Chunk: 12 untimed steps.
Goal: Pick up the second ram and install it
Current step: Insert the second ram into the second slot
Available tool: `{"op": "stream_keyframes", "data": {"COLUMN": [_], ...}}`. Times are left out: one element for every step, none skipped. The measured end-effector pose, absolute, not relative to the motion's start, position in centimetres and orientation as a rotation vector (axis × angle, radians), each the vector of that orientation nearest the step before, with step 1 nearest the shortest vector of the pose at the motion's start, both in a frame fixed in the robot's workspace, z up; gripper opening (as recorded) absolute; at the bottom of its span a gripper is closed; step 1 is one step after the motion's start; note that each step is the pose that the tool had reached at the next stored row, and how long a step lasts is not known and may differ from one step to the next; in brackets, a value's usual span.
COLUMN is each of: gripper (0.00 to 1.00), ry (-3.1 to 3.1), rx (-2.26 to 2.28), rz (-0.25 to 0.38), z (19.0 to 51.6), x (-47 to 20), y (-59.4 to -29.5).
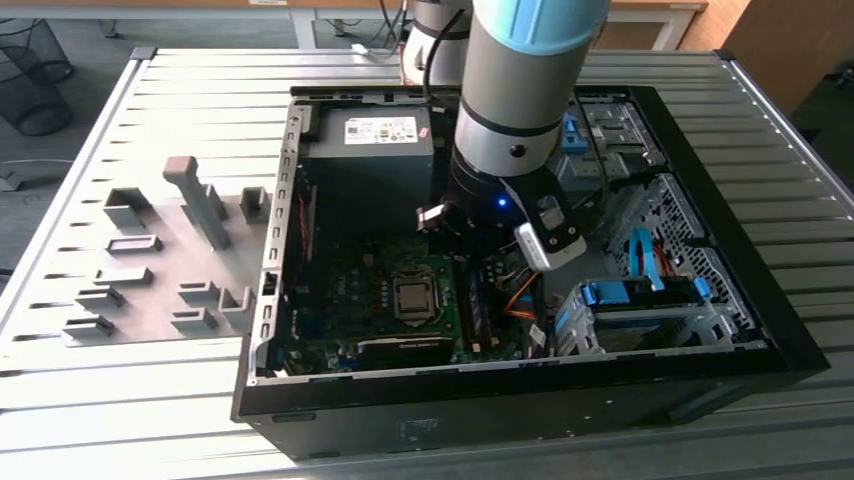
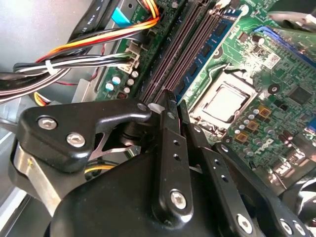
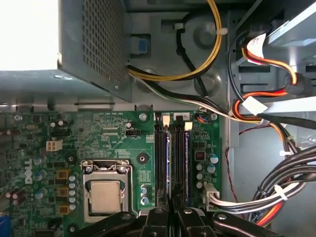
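Note:
My gripper [image 2: 170, 101] is shut, its two black fingers pressed close together with nothing visible between them. It hangs low inside the open computer case, with the tips right over the far end of the memory slots [image 3: 163, 158] as seen in the exterior view. In both wrist views a blue-green ram stick [image 2: 213, 43] [image 3: 180, 158] with dark chips stands upright in one of these slots, beside the processor socket [image 2: 222, 103]. I cannot tell whether this stick is the second ram. In the exterior view the arm [image 1: 514, 150] reaches down over the motherboard [image 1: 360, 300].
A grey holder tray [image 1: 147, 270] with upright blocks lies on the slatted table at the exterior view's left of the case. Inside the case are the power supply [image 1: 374, 140], bundled coloured cables [image 2: 74, 64] close to the slots, and blue drive brackets [image 1: 641, 295].

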<state>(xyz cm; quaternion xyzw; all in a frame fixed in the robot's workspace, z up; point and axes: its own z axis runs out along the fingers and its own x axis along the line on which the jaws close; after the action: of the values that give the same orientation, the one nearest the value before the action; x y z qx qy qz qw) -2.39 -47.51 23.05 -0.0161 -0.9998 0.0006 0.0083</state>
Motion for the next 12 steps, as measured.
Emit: {"op": "stream_keyframes", "data": {"gripper": [0.14, 0.14, 0.14, 0.14, 0.14, 0.14, 0.14, 0.14, 0.14, 0.14, 0.14, 0.14], "ry": [-3.125, -3.125, -3.125, -3.124, -3.125, -3.125, -3.125, -3.125, -3.125, -3.125, -3.125, -3.125], "rx": [-0.053, -0.054, -0.054, -0.054, -0.054, -0.054, -0.054, -0.054, -0.054, -0.054, -0.052, -0.048], "rz": [0.002, 0.002, 0.002, 0.002, 0.002, 0.002, 0.002, 0.002, 0.002, 0.001, 0.001, 0.001], "z": [22.98, 22.97, 22.97, 22.97, 22.97, 22.96, 22.96, 22.96, 22.95, 22.91, 22.84, 22.75], "x": [-2.38, -2.39, -2.39, -2.39, -2.39, -2.39, -2.39, -2.39, -2.39, -2.39, -2.38, -2.39], "y": [-47.52, -47.52, -47.52, -47.52, -47.52, -47.52, -47.52, -47.52, -47.52, -47.52, -47.51, -47.51]}}
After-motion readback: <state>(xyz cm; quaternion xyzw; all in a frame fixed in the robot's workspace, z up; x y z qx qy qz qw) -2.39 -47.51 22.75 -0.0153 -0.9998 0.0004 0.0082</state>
